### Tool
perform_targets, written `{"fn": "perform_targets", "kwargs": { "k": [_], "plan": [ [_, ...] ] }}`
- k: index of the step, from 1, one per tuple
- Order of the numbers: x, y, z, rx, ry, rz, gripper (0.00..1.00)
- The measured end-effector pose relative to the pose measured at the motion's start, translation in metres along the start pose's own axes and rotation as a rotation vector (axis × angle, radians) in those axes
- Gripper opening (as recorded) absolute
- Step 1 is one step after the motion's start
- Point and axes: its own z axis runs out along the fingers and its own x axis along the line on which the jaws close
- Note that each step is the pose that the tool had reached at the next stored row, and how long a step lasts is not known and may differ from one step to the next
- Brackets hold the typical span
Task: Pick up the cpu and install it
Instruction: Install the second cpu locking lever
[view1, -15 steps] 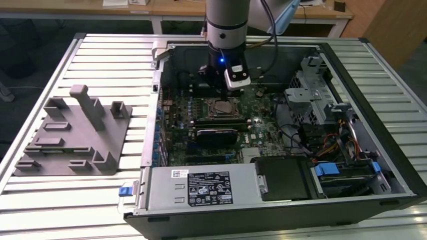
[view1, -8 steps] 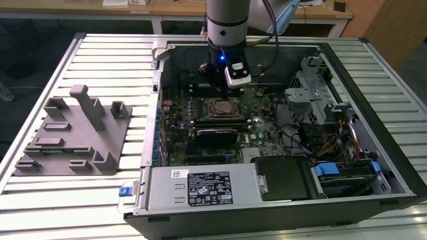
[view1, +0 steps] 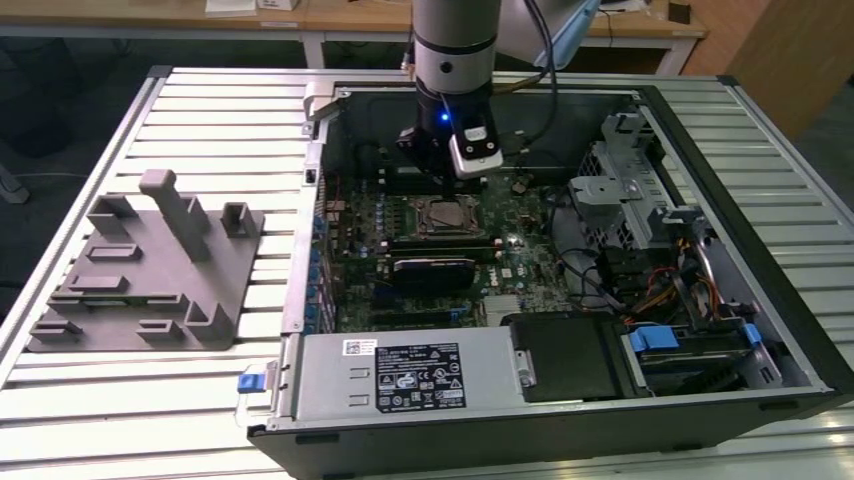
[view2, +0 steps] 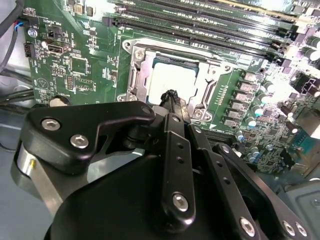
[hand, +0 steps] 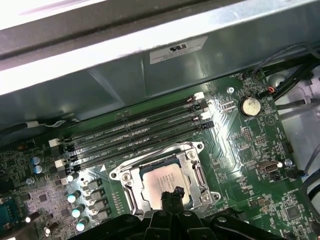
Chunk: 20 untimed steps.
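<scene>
The cpu lies flat inside the metal-framed socket on the green motherboard, its silvery top showing in both wrist views (the frame around it stands open, with nothing covering the chip). In the first wrist view the cpu sits just on the near side of four long memory slots, with a round coin cell well off to one side of the board.

The gripper hangs directly over the chip's edge, its black fingertips drawn close together into a narrow point with nothing between them; whether they touch the cpu cannot be told.

In the exterior view the arm reaches down into the open computer case, above the socket near the middle of the board. A grey fixture rests on the slatted table to the exterior view's left of the case.
</scene>
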Motion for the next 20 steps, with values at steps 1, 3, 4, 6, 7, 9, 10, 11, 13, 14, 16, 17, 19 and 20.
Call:
{"fn": "perform_targets", "kwargs": {
  "k": [1,3,4,6,7,9,10,11,13,14,16,17,19,20],
  "plan": [
    [-0.0002,-0.0005,0.0000,0.0001,0.0000,0.000,0.11],
    [-0.0006,-0.0017,-0.0001,0.0004,-0.0001,0.000,0.11],
    [-0.0008,-0.0022,-0.0001,0.0007,-0.0003,0.000,0.11],
    [-0.0015,-0.0036,-0.0001,0.0016,-0.0006,0.000,0.11],
    [-0.0018,-0.0043,-0.0002,0.0023,-0.0008,0.000,0.11],
    [-0.0026,-0.0063,-0.0002,0.0037,-0.0013,0.000,0.11],
    [-0.0029,-0.0072,-0.0002,0.0044,-0.0015,0.000,0.11],
    [-0.0034,-0.0083,-0.0003,0.0055,-0.0019,0.000,0.11],
    [-0.0041,-0.0104,-0.0003,0.0074,-0.0025,-0.001,0.11],
    [-0.0045,-0.0115,-0.0004,0.0086,-0.0030,-0.001,0.11],
    [-0.0053,-0.0138,-0.0005,0.0107,-0.0037,-0.001,0.11],
    [-0.0058,-0.0150,-0.0006,0.0119,-0.0040,-0.001,0.11],
    [-0.0066,-0.0172,-0.0006,0.0139,-0.0047,-0.001,0.11],
    [-0.0070,-0.0184,-0.0006,0.0149,-0.0051,-0.001,0.11]
  ]
}}
